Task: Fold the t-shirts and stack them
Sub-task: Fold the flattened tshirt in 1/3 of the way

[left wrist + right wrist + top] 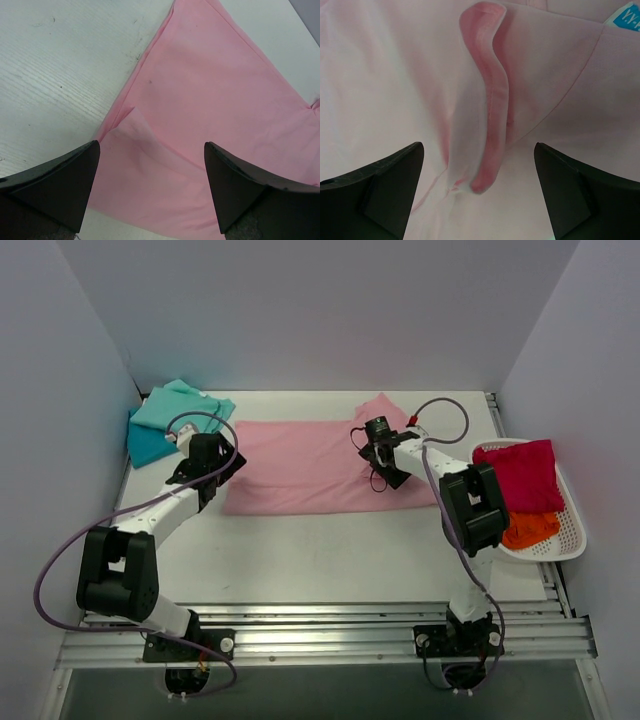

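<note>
A light pink t-shirt (pixel 310 465) lies spread across the middle of the table. My left gripper (pixel 222 472) is open over its left edge; the left wrist view shows pink cloth (pixel 210 100) between the spread fingers (pixel 60 175). My right gripper (pixel 378 452) is open over the shirt's right part, above a raised fold of a sleeve (pixel 487 115). A mint green t-shirt (pixel 180 410) lies on a teal blue one (pixel 150 445) at the back left. A crimson red t-shirt (pixel 518 475) and an orange one (pixel 530 530) lie in the basket.
The white lattice basket (pixel 570 540) stands at the right edge of the table. Grey walls close in the left, back and right. The arm bases sit on a metal rail (pixel 320 635) at the near edge.
</note>
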`<state>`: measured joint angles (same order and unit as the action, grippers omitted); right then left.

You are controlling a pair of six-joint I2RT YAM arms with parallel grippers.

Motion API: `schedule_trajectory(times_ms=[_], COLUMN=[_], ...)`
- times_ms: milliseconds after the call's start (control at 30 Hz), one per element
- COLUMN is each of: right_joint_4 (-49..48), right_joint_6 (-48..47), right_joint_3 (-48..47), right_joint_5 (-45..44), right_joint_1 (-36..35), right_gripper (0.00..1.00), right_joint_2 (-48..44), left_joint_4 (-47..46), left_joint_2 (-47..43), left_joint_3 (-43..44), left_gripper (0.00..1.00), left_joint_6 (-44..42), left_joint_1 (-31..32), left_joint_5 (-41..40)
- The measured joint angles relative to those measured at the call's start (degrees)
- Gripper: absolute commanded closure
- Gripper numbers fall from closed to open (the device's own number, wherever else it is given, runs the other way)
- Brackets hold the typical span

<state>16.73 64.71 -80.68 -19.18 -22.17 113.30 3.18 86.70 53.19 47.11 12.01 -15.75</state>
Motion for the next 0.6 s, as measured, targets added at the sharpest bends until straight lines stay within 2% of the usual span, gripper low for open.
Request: schedule_trajectory(times_ms=[233, 600], right_joint_4=[-0.63, -1.29], right_joint_6=[0.24, 0.17], right_joint_3=[-1.77, -11.54], right_joint_5=[0.22, 0.87], right_joint_1=[0.00, 0.00], right_gripper=[0.13, 0.13], right_joint_2=[3.54, 9.68], left_joint_4=[0.00, -1.20], left_joint_2=[0.00, 0.00], left_joint_3=[-0.13, -0.90], left_gripper=[0.06, 0.06], left_joint_6=[-0.39, -1.05], left_joint_1=[0.00, 0.00], left_joint_5=[0.22, 0.59])
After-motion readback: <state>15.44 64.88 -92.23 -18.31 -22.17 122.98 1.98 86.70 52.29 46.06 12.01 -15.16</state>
